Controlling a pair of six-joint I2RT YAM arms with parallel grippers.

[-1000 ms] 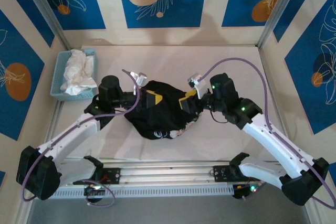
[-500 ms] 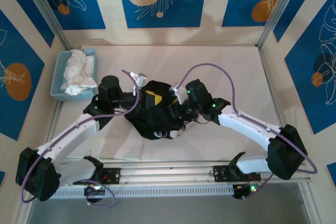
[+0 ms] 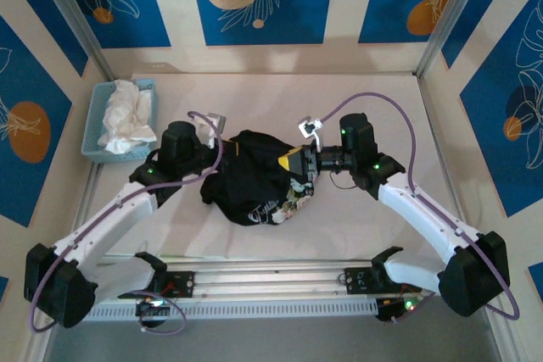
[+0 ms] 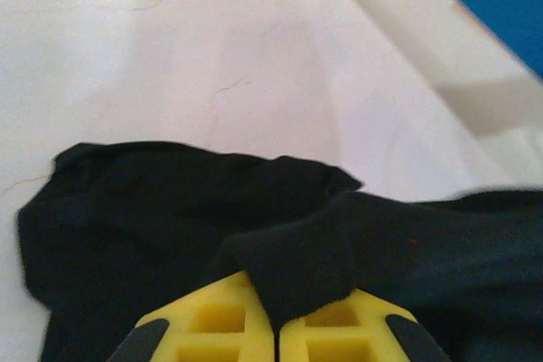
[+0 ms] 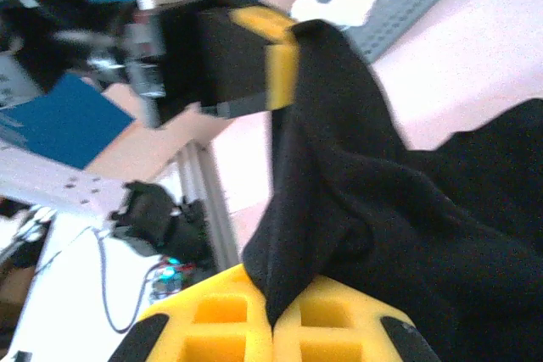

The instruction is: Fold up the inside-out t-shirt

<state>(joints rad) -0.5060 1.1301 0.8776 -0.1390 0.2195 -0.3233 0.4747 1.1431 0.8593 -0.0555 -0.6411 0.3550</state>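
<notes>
The inside-out t-shirt (image 3: 252,182) is a bunched black heap at the middle of the table, with pale print showing at its near edge. My left gripper (image 3: 222,157) is at the heap's left side. In the left wrist view its yellow pads (image 4: 216,320) are shut on a fold of the black cloth (image 4: 293,264). My right gripper (image 3: 293,164) is at the heap's right side. Its yellow pads (image 5: 339,320) are shut on another fold of the shirt (image 5: 297,269). The right wrist view looks across at the left gripper (image 5: 280,65), with the cloth hanging between the two.
A blue basket (image 3: 93,135) holding a white cloth (image 3: 125,114) stands at the table's far left, close to the left wall. Side walls and metal posts frame the table. An aluminium rail (image 3: 271,281) carrying the arm bases runs along the near edge.
My right gripper pushed left into the heap, closed on a fold and drew back to the right. The left gripper pulled slightly left and still pinches its fold.
</notes>
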